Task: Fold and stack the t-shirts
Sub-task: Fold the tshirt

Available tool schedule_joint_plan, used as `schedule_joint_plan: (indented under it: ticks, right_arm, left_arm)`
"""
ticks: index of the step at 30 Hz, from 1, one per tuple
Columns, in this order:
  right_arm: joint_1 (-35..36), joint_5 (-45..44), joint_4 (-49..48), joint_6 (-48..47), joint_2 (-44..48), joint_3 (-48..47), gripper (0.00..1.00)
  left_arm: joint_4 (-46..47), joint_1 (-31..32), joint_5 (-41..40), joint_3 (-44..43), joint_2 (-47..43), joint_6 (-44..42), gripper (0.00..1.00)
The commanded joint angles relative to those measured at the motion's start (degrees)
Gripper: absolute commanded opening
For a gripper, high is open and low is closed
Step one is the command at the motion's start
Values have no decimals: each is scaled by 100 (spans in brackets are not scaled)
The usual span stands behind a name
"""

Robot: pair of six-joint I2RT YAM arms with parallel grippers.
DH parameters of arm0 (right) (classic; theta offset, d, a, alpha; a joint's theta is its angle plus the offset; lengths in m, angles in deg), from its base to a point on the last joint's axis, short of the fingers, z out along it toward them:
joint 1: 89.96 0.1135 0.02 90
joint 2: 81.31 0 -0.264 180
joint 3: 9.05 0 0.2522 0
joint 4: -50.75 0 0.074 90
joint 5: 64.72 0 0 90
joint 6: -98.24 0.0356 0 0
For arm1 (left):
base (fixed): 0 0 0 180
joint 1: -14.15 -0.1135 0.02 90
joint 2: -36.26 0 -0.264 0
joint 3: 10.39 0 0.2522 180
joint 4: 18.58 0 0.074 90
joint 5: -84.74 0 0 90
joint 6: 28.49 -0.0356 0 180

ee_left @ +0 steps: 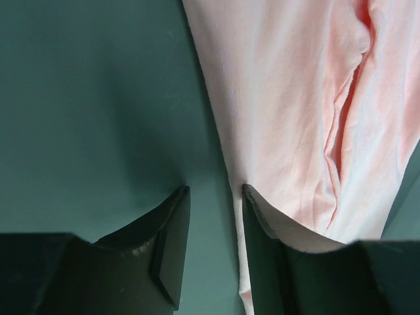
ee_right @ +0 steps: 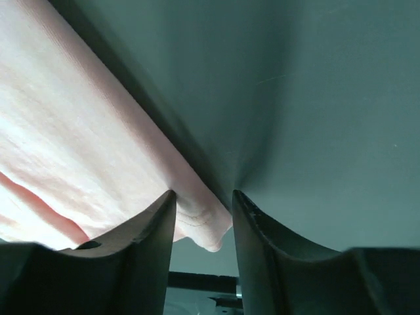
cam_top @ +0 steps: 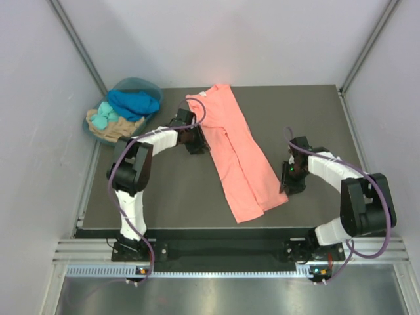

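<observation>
On the dark desk (cam_top: 164,197), a salmon-pink t-shirt (cam_top: 239,157) is laid flat, folded into a long narrow strip. Its long axis is set on a diagonal: one end points toward the far edge near the middle of the desk, and the other toward the near right. A lengthwise crease is seen along the strip. The left gripper (cam_top: 195,143) is placed low at the strip's left edge, in its far half. In the left wrist view its jaws are spread a little, with the shirt's edge running down through the gap and cloth lying against the right-hand finger (ee_left: 262,220). The right gripper (cam_top: 291,178) is placed at the strip's right edge, close to its near end. In the right wrist view its jaws are likewise held apart, with a rounded corner of the shirt between them and bare desk to its right. At the far left corner a mesh basket (cam_top: 152,85) is seen, well apart from the shirt, with blue, teal and tan garments heaped in it.
</observation>
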Motion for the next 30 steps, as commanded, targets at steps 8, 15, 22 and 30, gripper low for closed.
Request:
schedule_joint_plan:
  ticks: [8,15,22,30]
  right_arm:
    - [-37,94,-221,186,95,310,7]
    - [60,199,-282,397,385,513,0]
    - [209,252,-300,572,499,601,0]
    - [841,489,-651,1038,587,777,0]
  left_arm:
    - [-472,56,-852,-834,643,49,42]
    - [-956,-23,-1162,-1757,1277,128,30]
    - [-1080,-58,-1382,-1837,1462,67,4]
    - [-1291,-286,-1654,-1942,1409,-91,0]
